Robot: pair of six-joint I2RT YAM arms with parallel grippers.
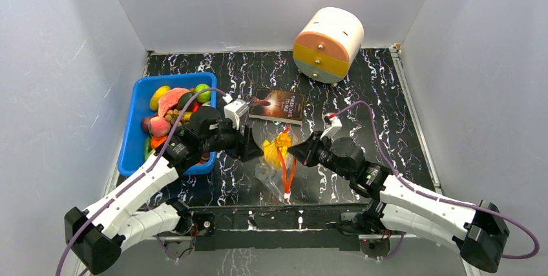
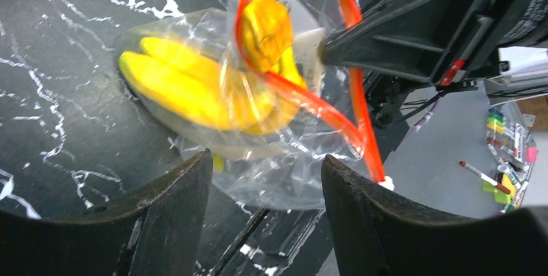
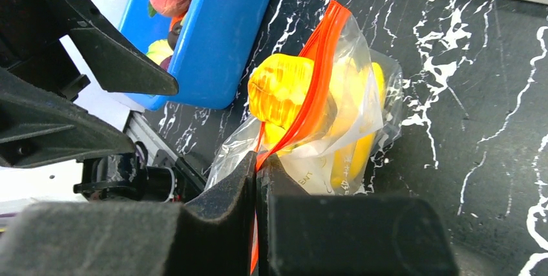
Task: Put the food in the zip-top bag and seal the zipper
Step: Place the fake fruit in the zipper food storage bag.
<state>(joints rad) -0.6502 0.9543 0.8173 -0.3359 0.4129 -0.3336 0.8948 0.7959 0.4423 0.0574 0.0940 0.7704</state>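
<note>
The clear zip-top bag [image 1: 274, 171] lies mid-table with a yellow banana [image 2: 187, 88] inside. A yellow-orange food piece [image 2: 265, 24] sits at the bag's mouth, ringed by the red-orange zipper [image 2: 304, 98]. The zipper's pale slider [image 2: 386, 184] is at the near end of the strip. My right gripper [image 3: 258, 163] is shut on the zipper strip and holds that edge of the bag [image 3: 362, 114] raised. My left gripper [image 2: 266, 159] is open just left of the bag, with nothing between its fingers. More food [image 1: 169, 103] is piled in the bin.
A blue bin [image 1: 139, 127] stands at the left, close behind my left arm. A book [image 1: 278, 105] lies just beyond the bag. A round white drawer toy [image 1: 328, 43] sits at the back right. White walls close in the table.
</note>
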